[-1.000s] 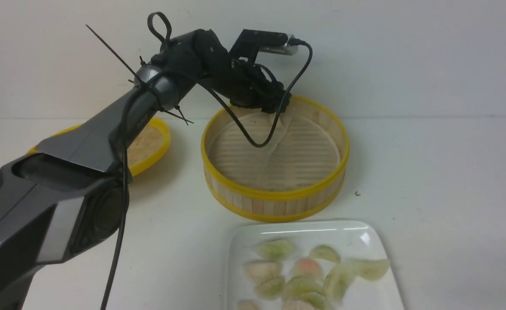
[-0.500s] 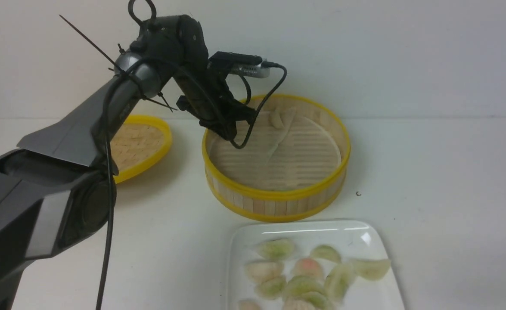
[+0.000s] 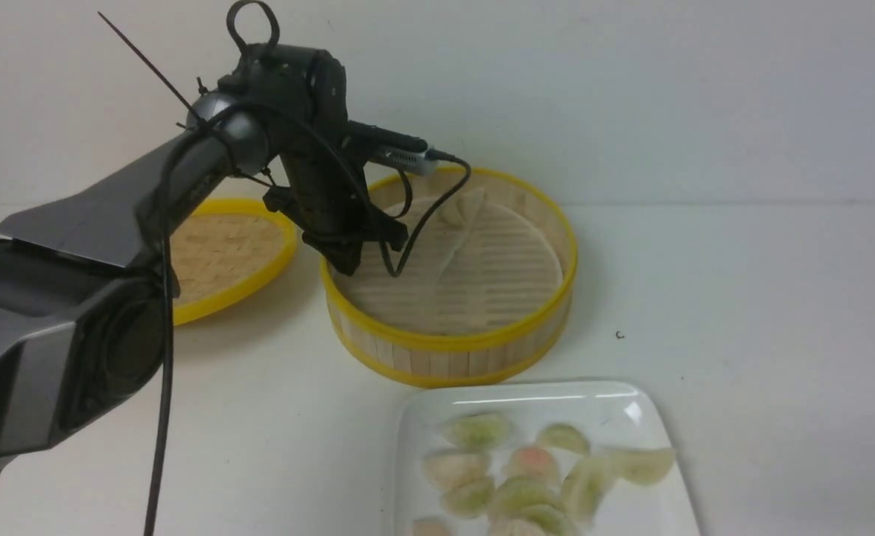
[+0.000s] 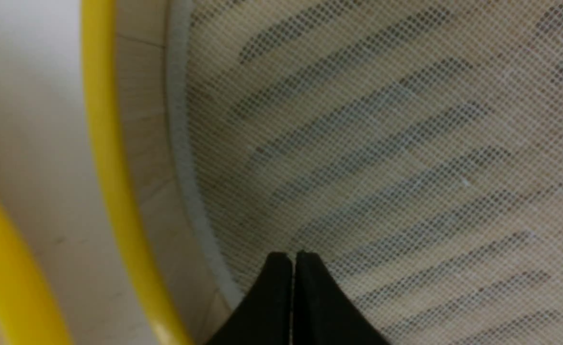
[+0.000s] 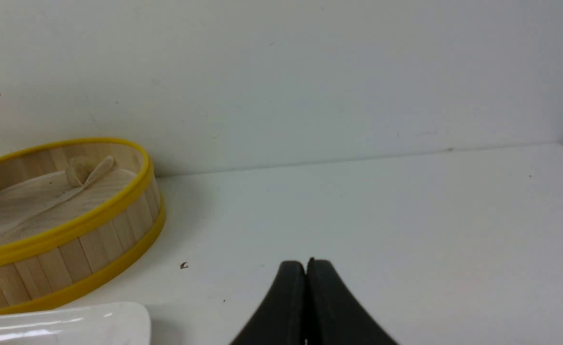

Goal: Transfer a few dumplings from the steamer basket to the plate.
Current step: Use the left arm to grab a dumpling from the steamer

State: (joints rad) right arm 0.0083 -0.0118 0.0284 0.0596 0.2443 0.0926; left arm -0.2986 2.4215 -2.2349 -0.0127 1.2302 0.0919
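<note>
The steamer basket (image 3: 444, 350) stands mid-table and holds only a whitish mesh liner (image 3: 437, 275), folded over at the far side. No dumplings show inside it. My left gripper (image 3: 351, 264) is shut, its tips down on the liner (image 4: 382, 143) right beside the basket's left inner wall (image 4: 137, 143); in the left wrist view the gripper (image 4: 293, 254) shows closed jaws. Several dumplings (image 3: 530, 461), green, pinkish and whitish, lie on the white plate (image 3: 422, 417) in front. My right gripper (image 5: 306, 262) is shut and empty above bare table, right of the basket (image 5: 70, 249).
The flat yellow-rimmed woven lid (image 3: 221, 257) lies left of the basket, close to its wall; its rim shows in the left wrist view (image 4: 3, 268). A wall stands behind the table. A small dark speck (image 3: 618, 335) lies right of the basket. The plate's corner (image 5: 70, 326) shows in the right wrist view.
My left gripper swung from the basket's far rim to its left inner wall and came down. The basket has slid a little to the left, toward the lid. The liner stayed folded.
</note>
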